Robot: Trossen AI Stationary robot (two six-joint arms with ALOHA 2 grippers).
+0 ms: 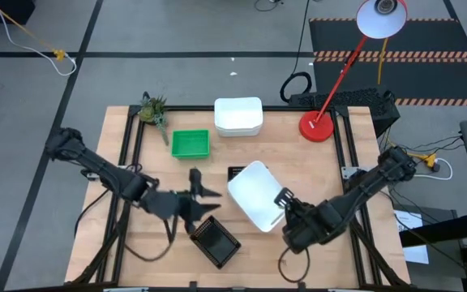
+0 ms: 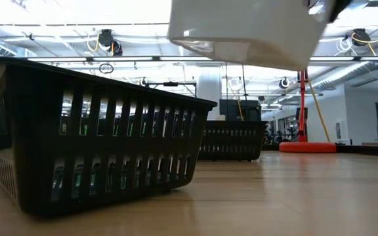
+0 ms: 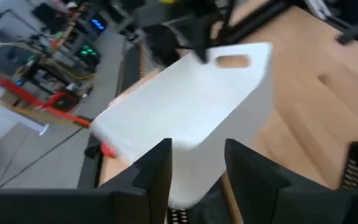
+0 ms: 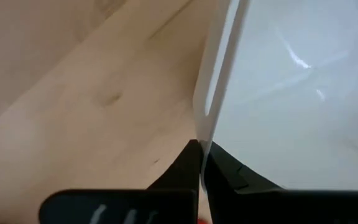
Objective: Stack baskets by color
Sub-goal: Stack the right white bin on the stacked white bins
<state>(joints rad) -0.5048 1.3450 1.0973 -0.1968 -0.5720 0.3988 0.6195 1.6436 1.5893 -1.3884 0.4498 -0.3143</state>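
Observation:
My right gripper is shut on a white basket, which hangs tilted above the table's middle and shows at the top of the low view. My left gripper is open and points at that basket's left end; its fingers stand on either side of that end in the left wrist view, and I see no touch. A black basket rests on its bottom near the front edge. A second black basket is partly hidden behind the white one. A green basket and a white stack sit farther back. My right gripper pinches the white basket's side wall at its rim, one finger on each face of the thin wall. The fingers come slanting down from the table's right near side. The basket is lifted clear of the table and tilted.
A red lamp base stands at the back right, its arm reaching up over the far edge. A small green plant sits at the back left corner. Bare wood lies to the right of the lifted basket.

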